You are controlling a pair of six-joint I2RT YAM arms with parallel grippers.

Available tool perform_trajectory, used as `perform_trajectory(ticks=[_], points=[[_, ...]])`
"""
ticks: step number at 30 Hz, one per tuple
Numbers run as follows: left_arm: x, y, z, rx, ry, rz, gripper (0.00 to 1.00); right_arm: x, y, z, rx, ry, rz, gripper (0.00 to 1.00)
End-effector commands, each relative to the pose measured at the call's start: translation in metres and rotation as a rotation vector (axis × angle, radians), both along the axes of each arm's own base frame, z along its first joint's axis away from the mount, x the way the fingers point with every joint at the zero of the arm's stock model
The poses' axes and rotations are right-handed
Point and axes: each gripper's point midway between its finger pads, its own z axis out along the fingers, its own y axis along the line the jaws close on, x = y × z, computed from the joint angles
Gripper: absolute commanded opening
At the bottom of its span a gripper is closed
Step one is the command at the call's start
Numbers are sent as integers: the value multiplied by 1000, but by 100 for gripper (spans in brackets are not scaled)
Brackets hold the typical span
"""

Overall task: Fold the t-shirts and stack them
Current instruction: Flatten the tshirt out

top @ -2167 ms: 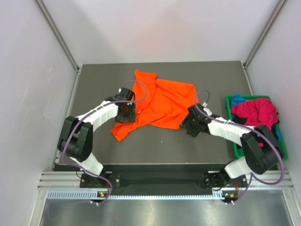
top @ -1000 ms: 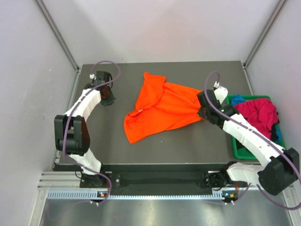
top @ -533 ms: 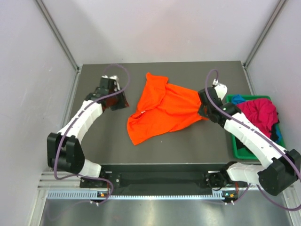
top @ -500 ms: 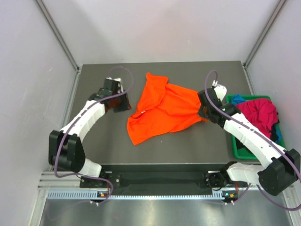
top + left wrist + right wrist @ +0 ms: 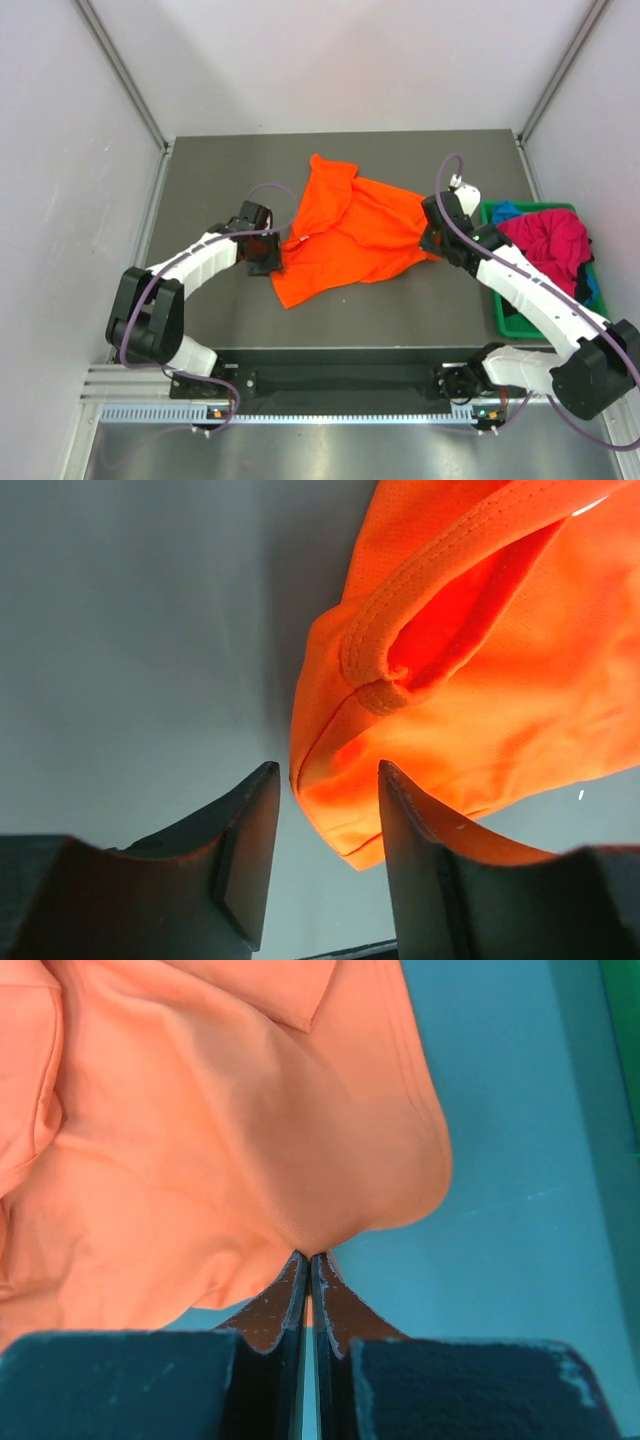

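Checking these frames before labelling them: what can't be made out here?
Top view: the fingers of the left gripper hide under its wrist.
Top view: the blue t-shirt lies mostly buried under the magenta t-shirt in the green bin.
Right wrist view: the shut fingers of the right gripper hide how much orange t-shirt they pinch.
Left wrist view: frame edges cut off that shirt.

A robotics lab test cell is indicated: a dark grey matte table (image 5: pixel 350 320) is enclosed by plain white panel walls (image 5: pixel 350 70) and edged by slotted aluminium rails (image 5: pixel 100 385).
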Motion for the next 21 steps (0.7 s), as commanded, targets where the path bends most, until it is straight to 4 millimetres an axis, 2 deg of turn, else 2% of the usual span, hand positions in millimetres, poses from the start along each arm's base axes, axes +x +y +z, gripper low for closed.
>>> perform_trajectory(ticks=[1, 2, 3, 4, 6, 7, 8, 9, 10, 11, 13, 14, 15, 18, 20, 21], points=[[21, -8, 7, -28, -80, 6, 46, 13, 4, 12, 16, -46, 7, 0], [23, -6, 4, -12, -70, 7, 29, 14, 5, 11, 13, -44, 9, 0], [31, -7, 11, -9, -87, 13, 20, 15, 5, 11, 7, -41, 11, 0], [30, -4, 12, 11, -72, 20, 12, 14, 3, 12, -1, -37, 10, 0], [35, 0, 28, 35, -89, 43, 0, 17, -3, 22, -21, -52, -12, 0], [50, 1, 51, 41, -144, 63, 0, 15, -8, 25, -41, -43, -17, 0], [48, 6, 69, 52, -165, 79, 0, 16, -13, 40, -46, -76, -36, 0], [59, 4, 98, 34, -230, 93, 0, 13, -17, 45, -56, -76, -44, 0], [59, 6, 124, 20, -290, 107, 0, 12, -22, 52, -59, -88, -54, 0], [59, 10, 140, 21, -322, 131, 0, 11, -25, 66, -47, -119, -65, 0], [60, 12, 188, -29, -429, 166, 0, 6, -32, 75, -40, -132, -79, 0], [59, 12, 200, -46, -455, 174, 0, 3, -33, 88, -24, -160, -81, 0], [58, 10, 218, -76, -485, 173, 0, -2, -36, 91, -29, -151, -79, 0], [49, 11, 239, -100, -490, 192, 0, -13, -43, 107, -11, -179, -97, 0], [47, 15, 240, -83, -492, 196, 0, -18, -47, 112, 5, -223, -107, 0], [50, 21, 234, -51, -497, 221, 0, -11, -45, 120, 25, -279, -108, 0]])
